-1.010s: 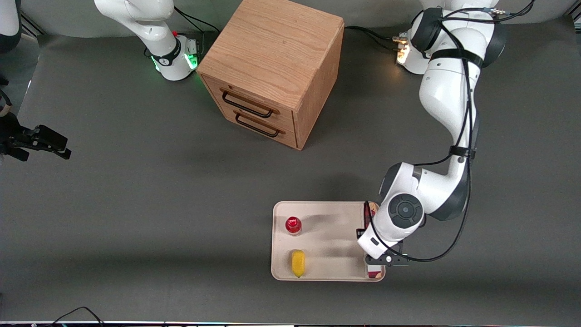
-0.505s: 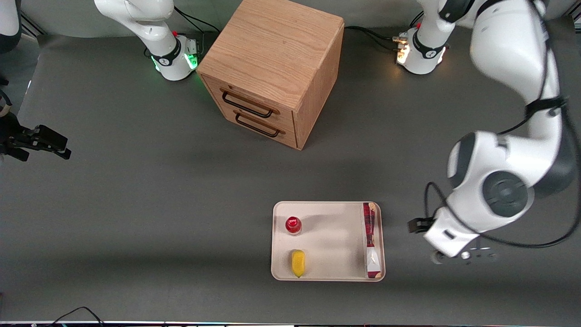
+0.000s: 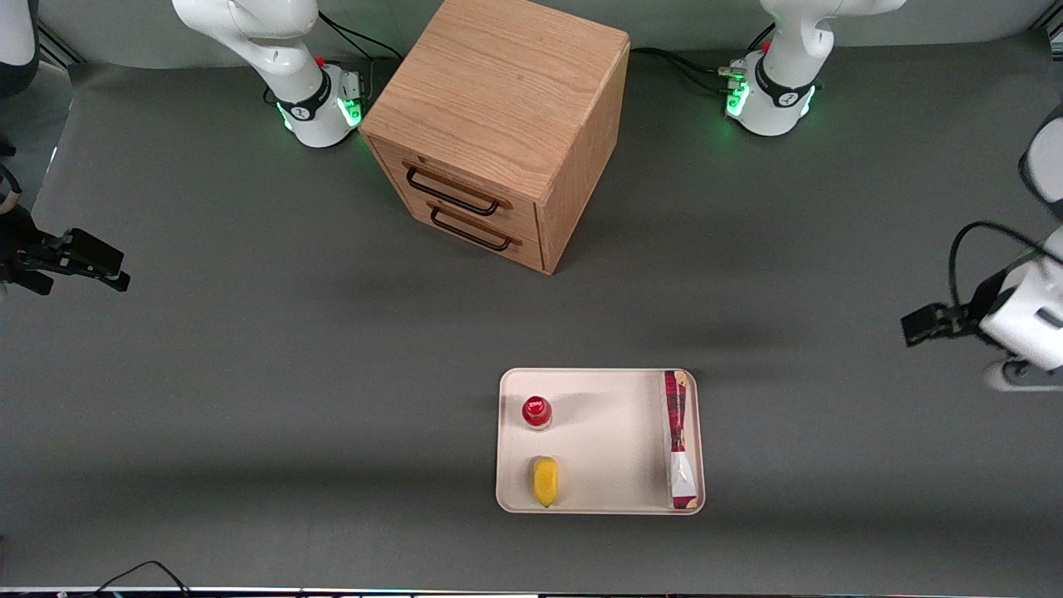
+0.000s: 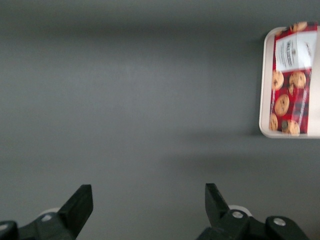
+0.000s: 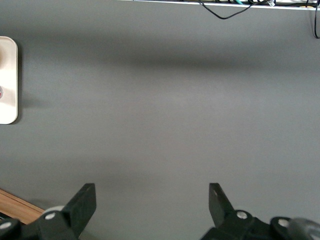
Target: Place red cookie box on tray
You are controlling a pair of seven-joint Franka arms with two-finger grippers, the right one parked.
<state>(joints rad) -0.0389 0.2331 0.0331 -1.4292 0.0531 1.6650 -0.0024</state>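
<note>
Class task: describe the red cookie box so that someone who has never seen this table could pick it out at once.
Find the beige tray, nearer the front camera than the wooden drawer cabinet. The red cookie box lies along the tray's short edge toward the open tool. Unlike the red-capped bottle and yellow item, it is long, thin and cookie-printed.

I've got the gripper [image 4: 148, 210] hanging with fingers spread over bare mat at the working arm's end of the table [image 3: 249, 374], well apart from the tray [image 3: 598, 508]. On the tray, the red cookie box [image 3: 678, 438] lines one short edge, the red-capped bottle [image 3: 536, 412] and yellow item [image 3: 545, 481] crowd the other, leaving an open lane between. The cabinet [image 3: 498, 124] stands at the table's back edge.
</note>
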